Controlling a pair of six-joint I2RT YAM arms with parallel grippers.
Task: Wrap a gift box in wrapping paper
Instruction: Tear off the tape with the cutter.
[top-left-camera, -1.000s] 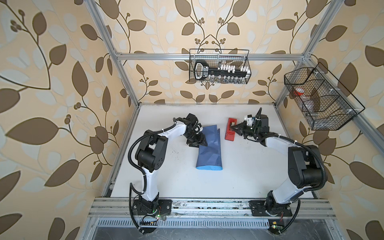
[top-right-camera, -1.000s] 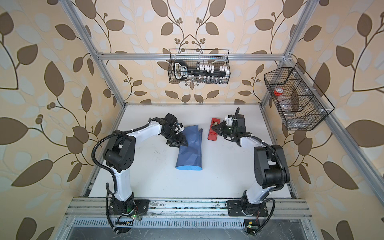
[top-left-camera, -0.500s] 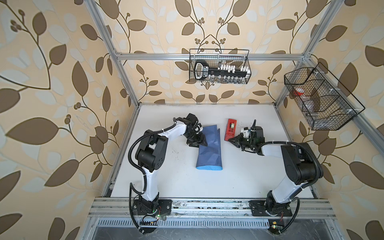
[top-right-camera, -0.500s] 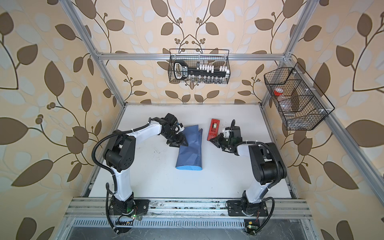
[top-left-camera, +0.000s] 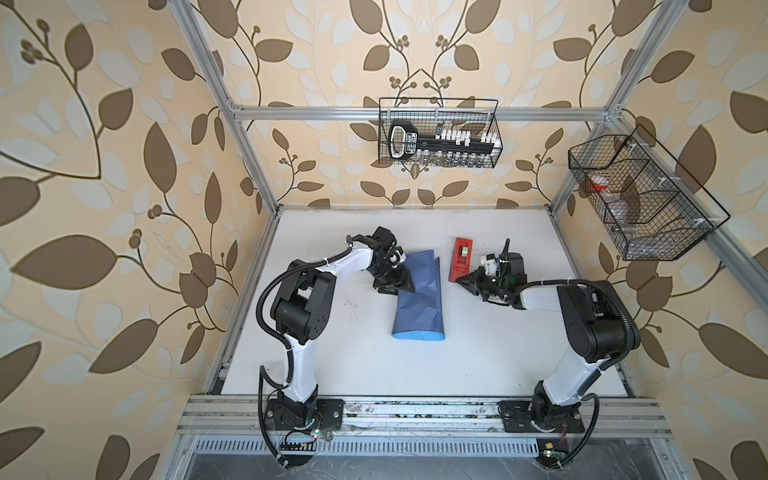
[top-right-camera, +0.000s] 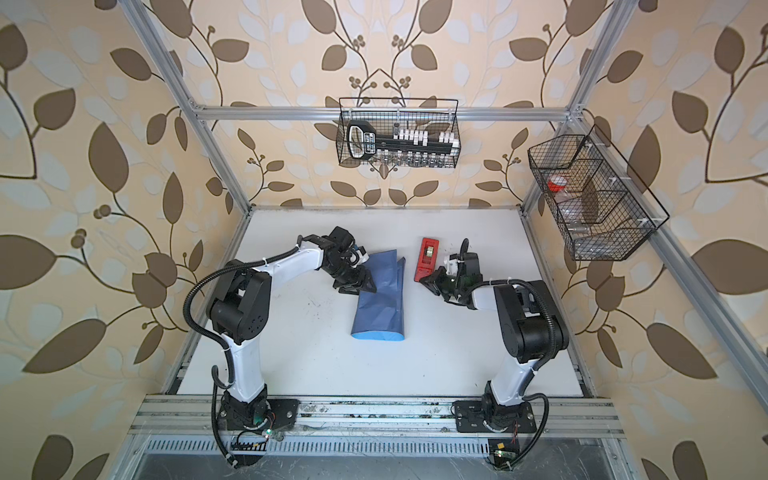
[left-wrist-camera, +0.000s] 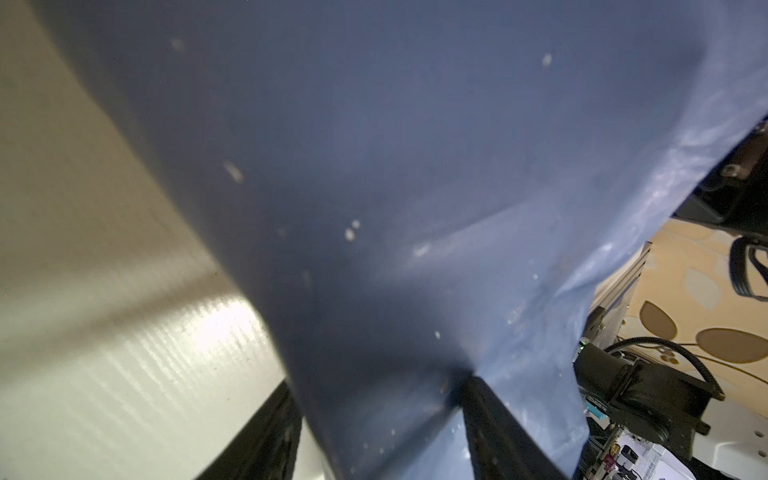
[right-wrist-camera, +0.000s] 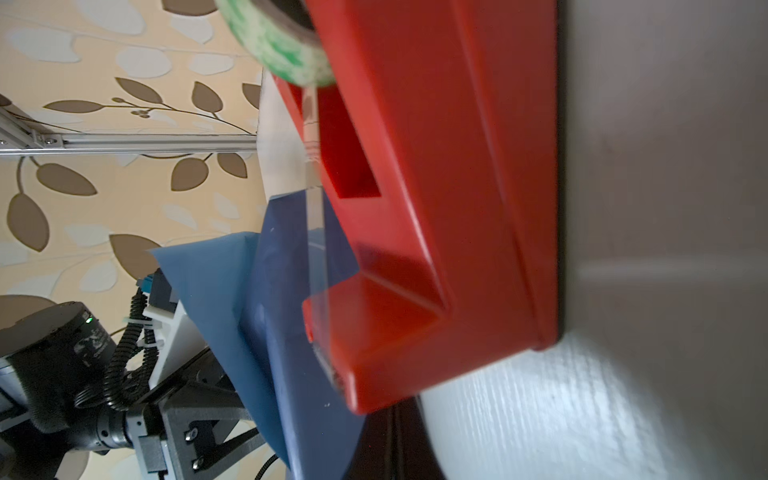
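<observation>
Wrapping paper (top-left-camera: 419, 299) (dark face outward, light-blue edge at the end away from the fingers) is between the left gripper's (top-left-camera: 401, 286) open jaws; the right gripper (top-left-camera: 465, 280), jaws together, points just beside the red tape dispenser (top-left-camera: 460, 259).

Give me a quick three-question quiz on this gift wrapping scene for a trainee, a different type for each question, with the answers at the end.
1. True or false: the left gripper is at the red tape dispenser.
2. Which end of the wrapping paper shows light blue? A: the near end, toward the robot. B: the far end. C: neither.
3. Fill in: the right gripper has its jaws ____.
Key: 1 false, it is at the paper's edge. 2 A. 3 shut.
</observation>
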